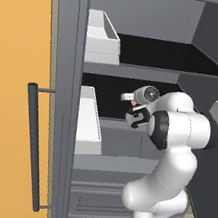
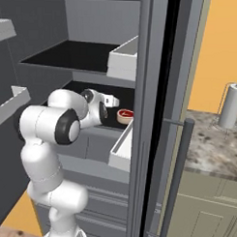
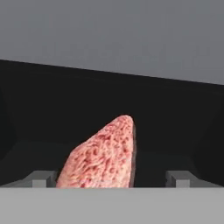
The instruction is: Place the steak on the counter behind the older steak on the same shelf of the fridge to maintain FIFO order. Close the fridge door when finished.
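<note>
The steak [image 3: 103, 155], a salmon-pink wedge, stands on the black shelf [image 3: 52, 109] between my fingertips [image 3: 41, 178], with a gap on each side. My gripper [image 3: 111, 179] is open, reaching into the fridge [image 1: 66, 47] over the lower shelf [image 1: 114, 89]. In the left base view a bit of pink steak [image 1: 132, 101] shows at the gripper [image 1: 132, 99]. From the right base view, the gripper [image 2: 111, 99] is left of and a little further back than the older steak [image 2: 125, 115], which lies near the shelf's front. The stone counter [image 2: 211, 143] is at the right.
White door bins [image 1: 103, 41] [image 1: 90, 123] hang on the open door beside the arm. An upper black shelf [image 1: 166, 55] lies just above the hand. Drawers [image 1: 100, 196] sit below. A paper towel roll [image 2: 233, 105] stands on the counter. Long bar handles [image 1: 34, 143] [image 2: 176, 175] flank the opening.
</note>
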Robot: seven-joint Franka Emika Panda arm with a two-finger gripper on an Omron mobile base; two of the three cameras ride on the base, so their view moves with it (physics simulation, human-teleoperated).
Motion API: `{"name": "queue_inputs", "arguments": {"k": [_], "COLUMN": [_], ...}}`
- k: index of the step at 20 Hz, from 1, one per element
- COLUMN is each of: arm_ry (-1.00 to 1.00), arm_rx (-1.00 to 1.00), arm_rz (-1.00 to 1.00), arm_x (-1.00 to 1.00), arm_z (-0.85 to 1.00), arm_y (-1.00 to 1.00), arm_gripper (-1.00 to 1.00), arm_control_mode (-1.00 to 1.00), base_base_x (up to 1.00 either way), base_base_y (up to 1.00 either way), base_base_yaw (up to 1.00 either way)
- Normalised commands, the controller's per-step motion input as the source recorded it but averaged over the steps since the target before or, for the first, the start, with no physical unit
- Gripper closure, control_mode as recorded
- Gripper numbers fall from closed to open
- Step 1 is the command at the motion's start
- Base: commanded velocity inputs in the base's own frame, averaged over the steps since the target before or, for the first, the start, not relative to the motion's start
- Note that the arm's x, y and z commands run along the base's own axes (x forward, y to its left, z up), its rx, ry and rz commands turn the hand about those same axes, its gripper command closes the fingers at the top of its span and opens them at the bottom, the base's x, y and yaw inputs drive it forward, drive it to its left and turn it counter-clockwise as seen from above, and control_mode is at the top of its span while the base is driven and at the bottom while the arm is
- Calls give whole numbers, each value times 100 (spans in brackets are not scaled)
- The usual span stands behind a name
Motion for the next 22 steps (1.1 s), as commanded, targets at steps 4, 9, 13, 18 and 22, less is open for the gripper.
{"name": "queue_inputs", "arguments": {"k": [4,9,13,18,22], "arm_ry": [0,0,2,1,6], "arm_rx": [0,0,0,0,4], "arm_rz": [0,0,0,0,0], "arm_x": [-69,-64,-71,-83,-86], "arm_z": [6,13,11,18,32], "arm_y": [25,35,41,22,0], "arm_gripper": [-100,-100,-100,-100,-100], "arm_control_mode": [-100,-100,-100,-100,-100], "base_base_x": [0,0,0,0,0], "base_base_y": [0,0,0,0,0], "base_base_yaw": [0,0,0,0,0]}}
